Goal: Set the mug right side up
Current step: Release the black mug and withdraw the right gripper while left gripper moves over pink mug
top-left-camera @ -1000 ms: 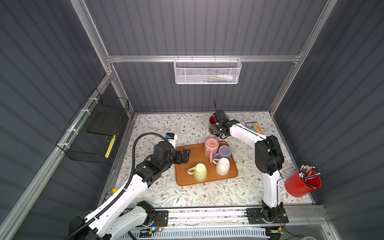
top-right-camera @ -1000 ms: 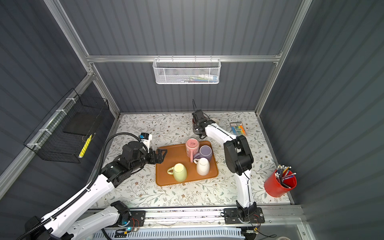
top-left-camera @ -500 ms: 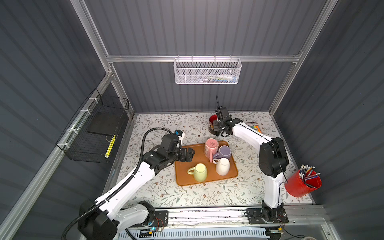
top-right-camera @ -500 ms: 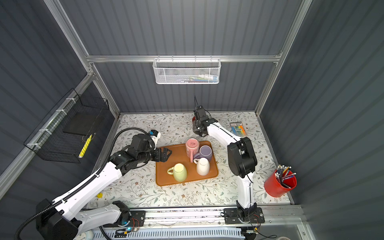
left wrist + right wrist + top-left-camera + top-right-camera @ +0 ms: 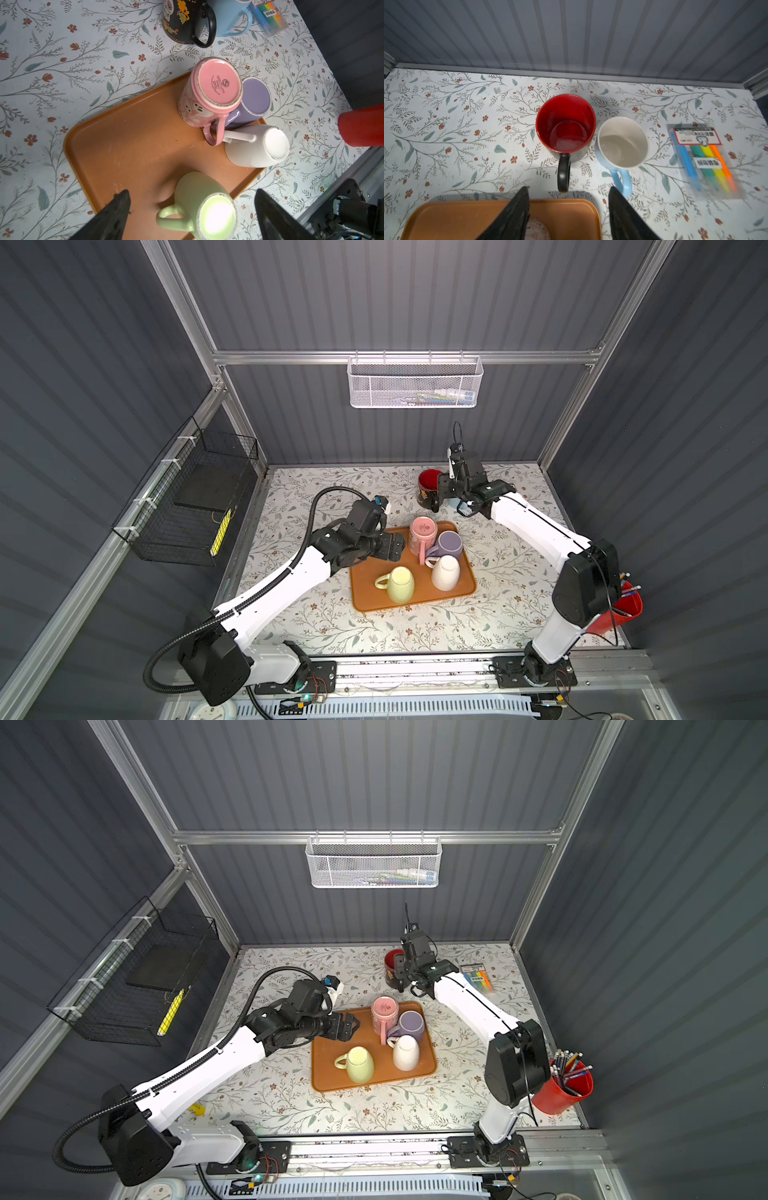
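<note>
Upside down on the orange tray point(image 5: 370, 585) point(image 5: 332, 1073) stand a pink mug point(image 5: 422, 531) point(image 5: 216, 91), a purple mug point(image 5: 449, 544) point(image 5: 254, 97), a white mug point(image 5: 446, 572) point(image 5: 257, 145) and a green mug point(image 5: 400, 583) point(image 5: 199, 199). My left gripper point(image 5: 397, 546) point(image 5: 192, 193) hangs open over the tray's left part, just left of the pink mug, empty. Behind the tray a black mug point(image 5: 428, 487) point(image 5: 566, 122) with a red inside stands upright. My right gripper point(image 5: 441, 495) point(image 5: 569, 190) is open well above its handle, holding nothing.
A blue mug point(image 5: 623, 141) stands upright right of the black one, with a highlighter pack point(image 5: 702, 155) point(image 5: 478, 974) further right. A red pen cup point(image 5: 563, 1092) sits at the front right corner. Wire baskets hang on the left and back walls.
My right gripper has opened and let go of the black mug, which now stands free. The left arm has moved right, further over the tray toward the pink mug.
</note>
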`<state>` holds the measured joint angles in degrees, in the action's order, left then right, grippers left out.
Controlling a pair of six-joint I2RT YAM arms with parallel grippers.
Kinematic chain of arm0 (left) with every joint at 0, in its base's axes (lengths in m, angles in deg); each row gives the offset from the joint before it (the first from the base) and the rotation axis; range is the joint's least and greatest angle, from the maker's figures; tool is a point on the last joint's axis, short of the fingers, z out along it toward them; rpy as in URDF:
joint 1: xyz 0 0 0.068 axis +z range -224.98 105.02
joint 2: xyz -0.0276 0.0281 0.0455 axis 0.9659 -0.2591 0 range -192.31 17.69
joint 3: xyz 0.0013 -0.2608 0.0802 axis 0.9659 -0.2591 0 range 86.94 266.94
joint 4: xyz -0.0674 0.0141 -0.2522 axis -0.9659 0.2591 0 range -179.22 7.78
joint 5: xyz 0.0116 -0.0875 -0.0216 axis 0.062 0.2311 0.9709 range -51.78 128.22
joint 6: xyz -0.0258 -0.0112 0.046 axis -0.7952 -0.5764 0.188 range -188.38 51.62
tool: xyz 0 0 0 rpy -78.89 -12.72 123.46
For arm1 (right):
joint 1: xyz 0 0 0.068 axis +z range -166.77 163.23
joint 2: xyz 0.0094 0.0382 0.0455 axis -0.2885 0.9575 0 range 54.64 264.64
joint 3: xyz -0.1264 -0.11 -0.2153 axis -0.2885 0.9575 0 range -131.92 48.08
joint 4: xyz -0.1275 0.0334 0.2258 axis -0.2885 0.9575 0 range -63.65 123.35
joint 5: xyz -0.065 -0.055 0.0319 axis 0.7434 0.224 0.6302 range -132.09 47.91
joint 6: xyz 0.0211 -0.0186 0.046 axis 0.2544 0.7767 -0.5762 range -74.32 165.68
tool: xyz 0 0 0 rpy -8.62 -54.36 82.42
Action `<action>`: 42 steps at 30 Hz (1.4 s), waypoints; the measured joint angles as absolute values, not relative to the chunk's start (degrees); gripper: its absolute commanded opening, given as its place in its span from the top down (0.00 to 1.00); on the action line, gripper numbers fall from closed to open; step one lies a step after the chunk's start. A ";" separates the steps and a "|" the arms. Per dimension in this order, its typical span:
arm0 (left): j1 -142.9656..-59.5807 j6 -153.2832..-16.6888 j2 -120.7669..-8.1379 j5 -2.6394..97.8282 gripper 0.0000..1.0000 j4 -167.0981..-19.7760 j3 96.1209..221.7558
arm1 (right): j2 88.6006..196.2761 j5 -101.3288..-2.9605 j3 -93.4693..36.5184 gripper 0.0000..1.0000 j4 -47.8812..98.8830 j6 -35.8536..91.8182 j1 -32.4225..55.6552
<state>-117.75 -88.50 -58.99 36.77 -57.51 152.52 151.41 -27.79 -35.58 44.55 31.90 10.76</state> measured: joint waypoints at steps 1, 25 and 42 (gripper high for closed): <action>-118.27 -88.52 -59.69 36.31 0.09 -57.36 152.91 | 150.03 -27.87 -34.07 0.36 44.11 31.64 10.76; -130.71 -90.01 -80.50 20.73 0.17 -51.90 168.69 | 123.06 -38.56 -1.57 0.30 35.78 18.87 4.88; -130.95 -90.66 -88.26 16.36 0.20 -51.94 172.19 | 119.78 -40.75 3.30 0.29 34.01 17.63 4.64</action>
<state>-130.95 -90.66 -88.26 16.36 -51.94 172.19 119.78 -40.75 3.30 34.01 17.63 4.64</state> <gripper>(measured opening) 0.798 0.705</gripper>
